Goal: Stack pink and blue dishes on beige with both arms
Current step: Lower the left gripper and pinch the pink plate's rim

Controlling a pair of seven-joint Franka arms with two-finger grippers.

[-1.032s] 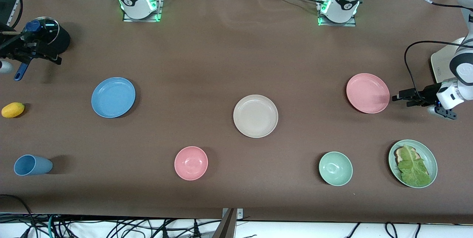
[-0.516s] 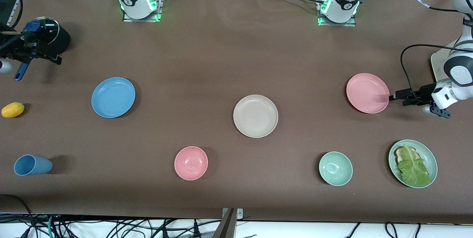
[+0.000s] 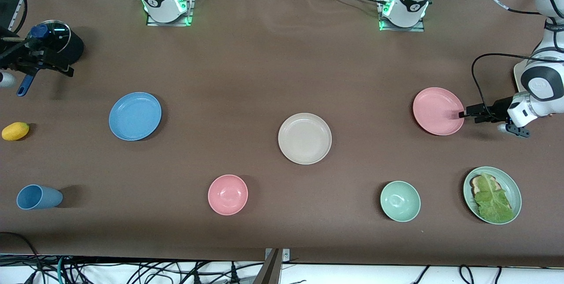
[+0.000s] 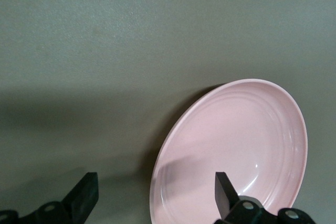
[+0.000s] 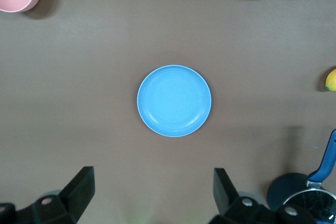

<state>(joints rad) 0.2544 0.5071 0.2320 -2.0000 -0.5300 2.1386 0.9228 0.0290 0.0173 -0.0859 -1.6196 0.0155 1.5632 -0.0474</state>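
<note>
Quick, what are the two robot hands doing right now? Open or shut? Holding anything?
Left hand: open, holding nothing, at the rim of the pink plate.
Right hand: open, holding nothing, high over the blue plate.

no text i can read anywhere — no label, brand, number or sign on the plates, bowls, cup or table. small dark marks sit on the black bands of my two arm bases — too small to make out.
</note>
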